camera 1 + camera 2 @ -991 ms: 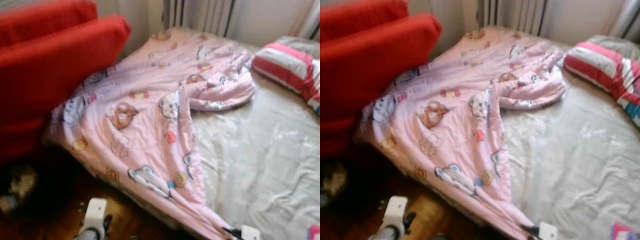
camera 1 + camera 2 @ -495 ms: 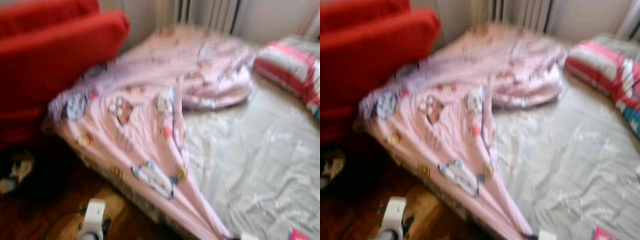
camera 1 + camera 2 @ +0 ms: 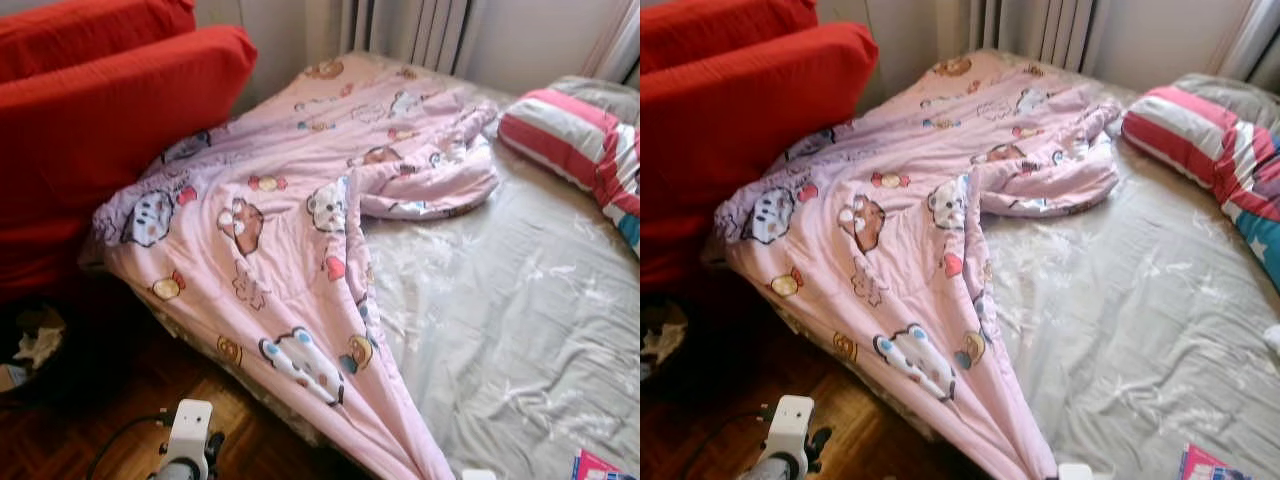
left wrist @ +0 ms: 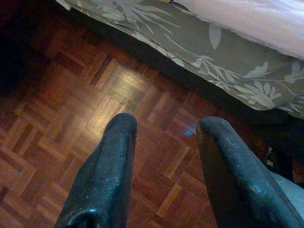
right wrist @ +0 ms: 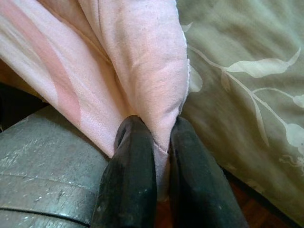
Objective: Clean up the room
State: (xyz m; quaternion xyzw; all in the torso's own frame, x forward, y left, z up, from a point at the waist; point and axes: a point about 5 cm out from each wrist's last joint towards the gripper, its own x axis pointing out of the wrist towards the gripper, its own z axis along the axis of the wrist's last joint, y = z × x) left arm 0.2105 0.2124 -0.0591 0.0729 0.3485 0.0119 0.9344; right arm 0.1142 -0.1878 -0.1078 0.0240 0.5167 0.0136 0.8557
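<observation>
A pink quilt [image 3: 290, 240] printed with cartoon animals lies crumpled across the left half of the bed, its near corner drawn to a point at the bed's front edge. My right gripper [image 5: 160, 156] is shut on that pink corner [image 5: 142, 71], beside the grey leaf-print sheet [image 5: 247, 95]. My left gripper [image 4: 164, 156] hangs open over the parquet floor [image 4: 71, 118], close to the bed's side, with nothing between its fingers. The left arm's white wrist [image 3: 190, 440] shows at the bottom of the head view.
A red sofa [image 3: 100, 130] stands against the bed's left side. A red and white striped pillow [image 3: 580, 130] lies at the far right of the grey sheet [image 3: 520, 290]. A pink booklet [image 3: 600, 466] sits at the near right corner. A dark bin with paper [image 3: 35, 345] stands on the floor.
The quilt's near corner has been pulled tighter and further toward me, stretching into a narrow point. The view shifted slightly and cleared of blur.
</observation>
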